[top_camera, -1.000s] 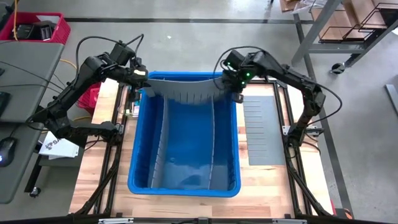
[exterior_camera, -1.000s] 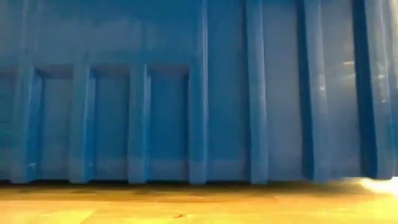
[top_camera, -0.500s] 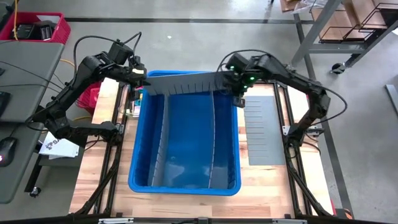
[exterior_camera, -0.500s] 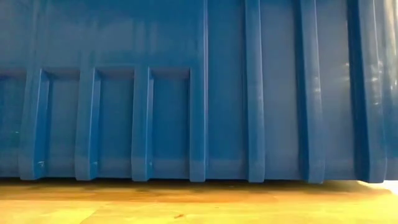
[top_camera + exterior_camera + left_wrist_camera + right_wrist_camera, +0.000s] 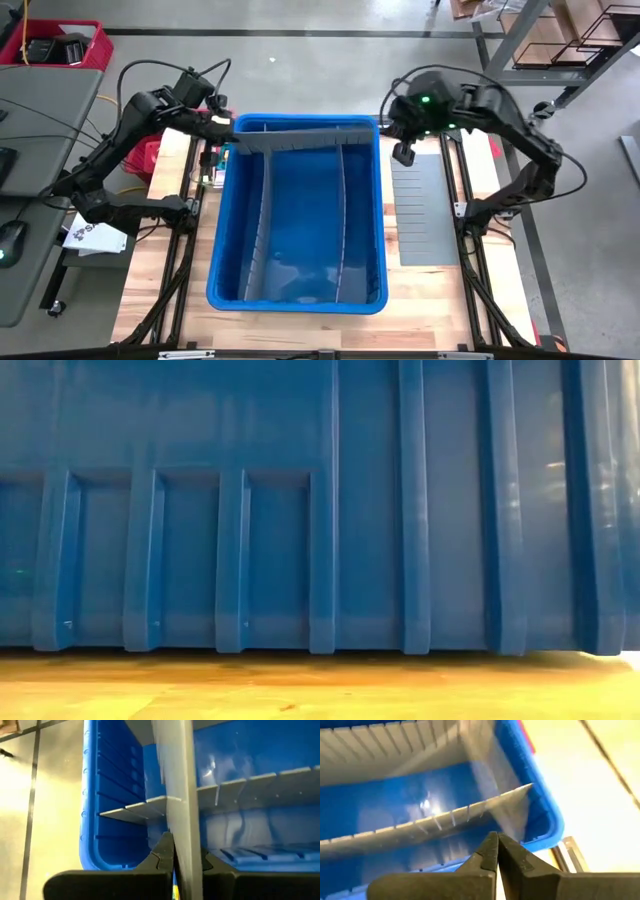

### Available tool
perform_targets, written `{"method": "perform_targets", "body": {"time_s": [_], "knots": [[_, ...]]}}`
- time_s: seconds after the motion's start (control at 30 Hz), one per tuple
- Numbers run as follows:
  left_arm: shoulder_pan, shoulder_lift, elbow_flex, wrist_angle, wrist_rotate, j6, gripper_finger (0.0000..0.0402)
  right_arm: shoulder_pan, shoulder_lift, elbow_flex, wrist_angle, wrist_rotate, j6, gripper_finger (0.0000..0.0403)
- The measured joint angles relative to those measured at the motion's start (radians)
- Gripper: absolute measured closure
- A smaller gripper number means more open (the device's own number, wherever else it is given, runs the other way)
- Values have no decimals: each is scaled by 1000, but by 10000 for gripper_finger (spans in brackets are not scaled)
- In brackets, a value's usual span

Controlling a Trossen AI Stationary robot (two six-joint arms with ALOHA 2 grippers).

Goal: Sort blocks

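Clamping the thin grey divider panel [image 5: 300, 134] alone, left gripper [image 5: 224, 128] risks tilting it across the blue plastic bin [image 5: 296, 296]; right gripper [image 5: 403, 153] empty, clenched.

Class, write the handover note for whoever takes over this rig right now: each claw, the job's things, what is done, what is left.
Left claw: shut on the grey cross divider at the blue bin's far left corner.
Right claw: shut, empty, just outside the bin's far right corner, above a spare divider panel on the table.
Two long dividers stand in the bin.
No blocks are visible in any view.
Left: seat the cross divider, then sort blocks.
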Motion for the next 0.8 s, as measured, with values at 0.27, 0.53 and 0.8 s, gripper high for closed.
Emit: {"method": "perform_targets", "body": {"time_s": [0.27, 0.53, 0.8], "knots": [[-18, -8, 22, -35, -15, 15, 401, -18, -3, 26, -76, 59, 70, 403], [-17, -1, 21, 16, 6, -79, 401, -18, 8, 26, -51, 73, 62, 403], [-16, 9, 21, 25, -38, -156, 401, -18, 8, 26, -44, 73, 70, 403]]}}
